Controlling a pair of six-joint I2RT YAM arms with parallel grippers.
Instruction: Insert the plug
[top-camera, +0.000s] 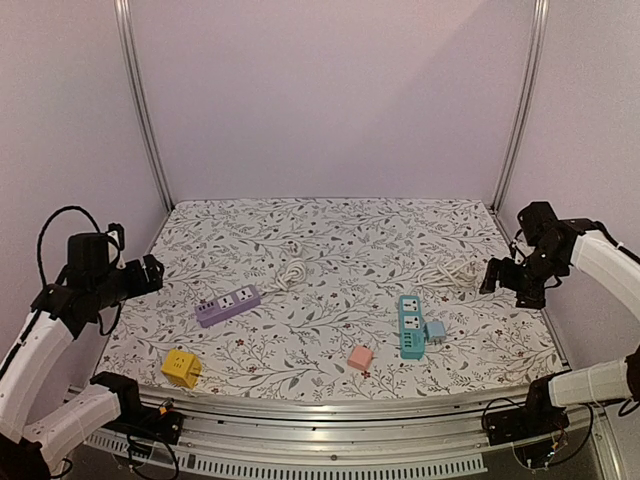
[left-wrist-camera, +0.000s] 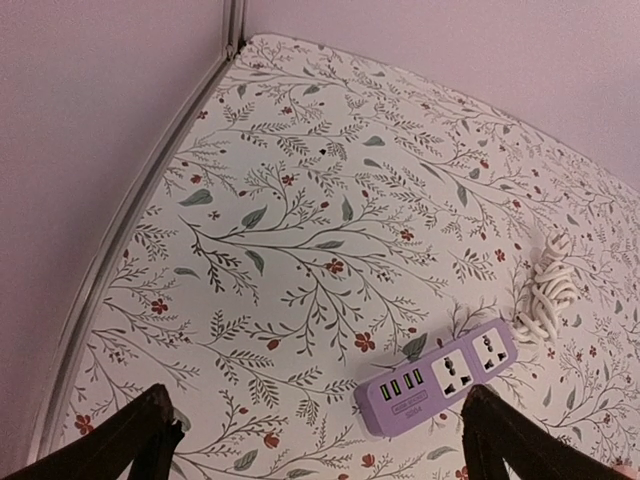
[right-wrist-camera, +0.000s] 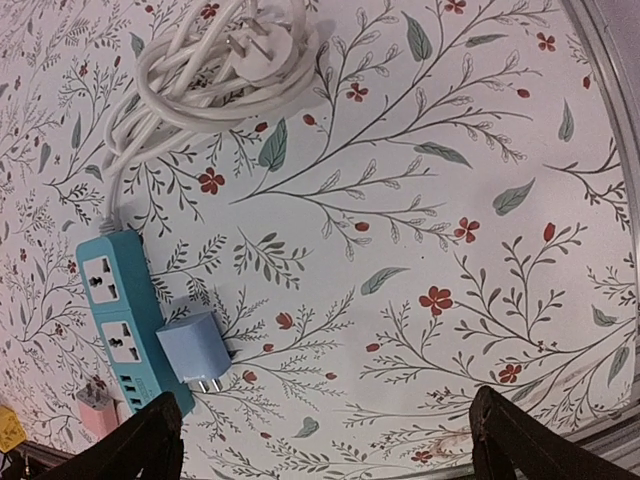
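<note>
We can read no brand name. The purple power strip (left-wrist-camera: 440, 378) has a small printed label by its USB ports, but it is too small to make out.

On the flowered table (top-camera: 330, 230) a yellow adapter (top-camera: 181, 367) sits near the left front corner. A pink adapter (top-camera: 360, 357) lies just left of the teal power strip (right-wrist-camera: 125, 320). One white cord coil (right-wrist-camera: 215, 60) lies beyond the teal strip's far end, with its wire running into that end. Another coil (left-wrist-camera: 545, 290) lies by the purple strip. Nothing covers the teal strip's sockets, which face up.

The blue plug (right-wrist-camera: 195, 350) lies on its side on the table, against the right long edge of the teal strip. Its prongs point roughly toward the near edge, along the strip's far-to-near axis.

The left gripper (left-wrist-camera: 317, 420) hangs over the table's left side with its fingers spread wide and nothing between them. The right gripper (right-wrist-camera: 325, 420) is near the right edge, likewise spread and holding nothing.
</note>
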